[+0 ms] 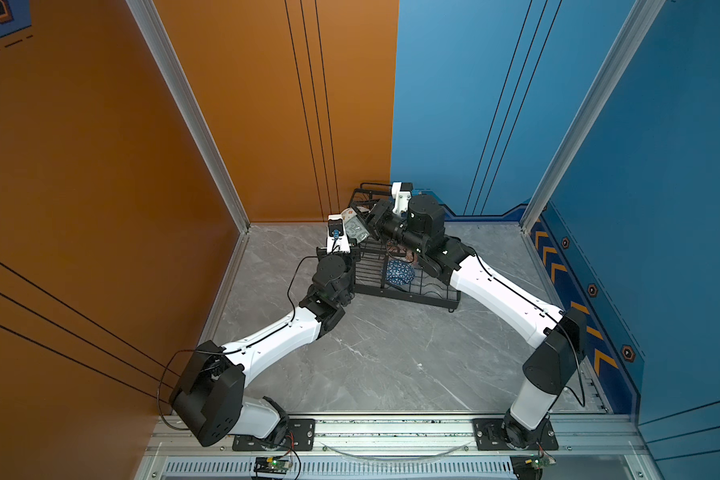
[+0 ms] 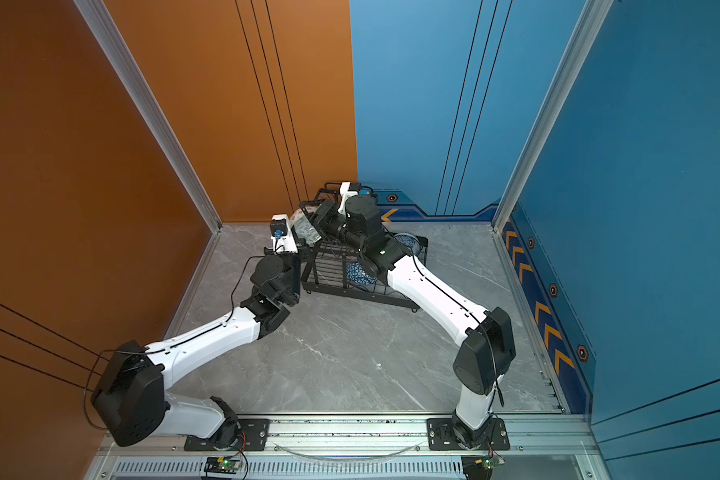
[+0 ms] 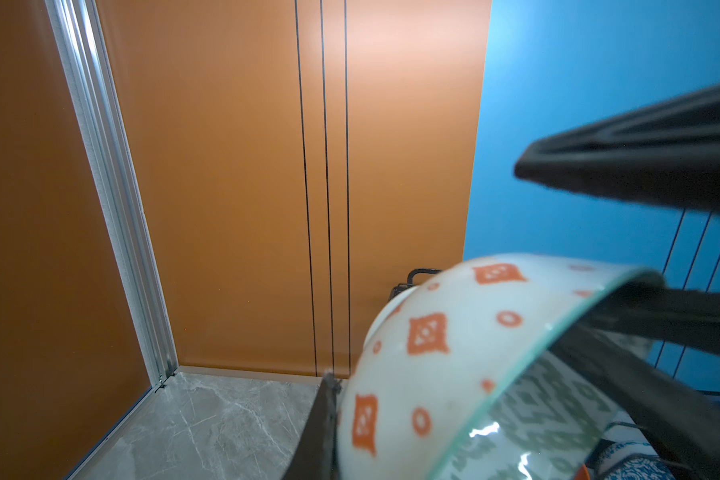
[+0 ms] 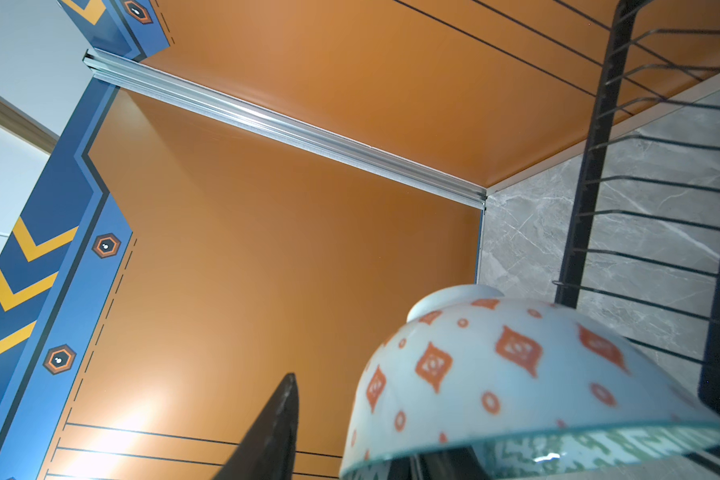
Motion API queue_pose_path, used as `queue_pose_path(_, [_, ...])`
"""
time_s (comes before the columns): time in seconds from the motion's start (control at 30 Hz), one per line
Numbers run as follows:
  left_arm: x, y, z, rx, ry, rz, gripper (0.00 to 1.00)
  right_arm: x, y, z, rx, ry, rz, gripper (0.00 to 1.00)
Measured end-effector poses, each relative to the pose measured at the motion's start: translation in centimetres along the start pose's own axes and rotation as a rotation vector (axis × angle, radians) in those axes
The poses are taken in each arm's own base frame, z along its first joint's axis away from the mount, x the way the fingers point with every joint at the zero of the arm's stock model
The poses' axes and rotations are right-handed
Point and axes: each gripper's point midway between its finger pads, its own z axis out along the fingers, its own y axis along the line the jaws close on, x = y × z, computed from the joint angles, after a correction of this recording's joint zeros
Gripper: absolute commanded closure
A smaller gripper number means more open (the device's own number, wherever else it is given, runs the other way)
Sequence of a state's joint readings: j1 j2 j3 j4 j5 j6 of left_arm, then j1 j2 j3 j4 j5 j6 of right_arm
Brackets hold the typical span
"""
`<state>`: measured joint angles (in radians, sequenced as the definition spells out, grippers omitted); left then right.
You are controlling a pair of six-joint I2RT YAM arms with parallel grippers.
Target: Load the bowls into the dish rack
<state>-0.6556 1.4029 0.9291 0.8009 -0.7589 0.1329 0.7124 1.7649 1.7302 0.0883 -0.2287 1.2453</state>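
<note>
At the eleven o'clock corner of the dish rack (image 1: 412,291), the left end effector (image 3: 441,361) clamps the orange-white bowl (image 3: 429,332); the right end effector (image 4: 362,419), part open, straddles its rim. Release should wait until that grip seats.

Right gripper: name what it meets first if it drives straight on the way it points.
Most likely the orange-white patterned bowl, held by the left gripper: its wall stands between the open jaws of the right gripper, though the depth is hard to judge.

White bowl (image 3: 433,353) with orange diamonds and rings
Second bowl (image 1: 400,274) blue with white triangles (lattice-like); rack (image 1: 412,297) black, tabletop (image 1: 391,353) grey marble
</note>
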Motion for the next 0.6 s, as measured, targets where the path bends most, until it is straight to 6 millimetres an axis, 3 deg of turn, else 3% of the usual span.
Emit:
queue_pose_path(0.23, [-0.4,0.0,-0.3,0.002,-0.030,-0.012,1.00,0.3,-0.1,0.2,0.001,0.014,0.022,0.82])
queue_pose_path(0.4, [-0.4,0.4,-0.4,-0.017,-0.041,-0.039,1.00,1.9,0.8,0.2,-0.023,0.061,0.083,0.99])
queue_pose_path(0.6, [-0.6,0.5,-0.4,-0.021,-0.049,-0.046,0.96,2.0,1.2,0.2,-0.030,0.067,0.080,1.00])
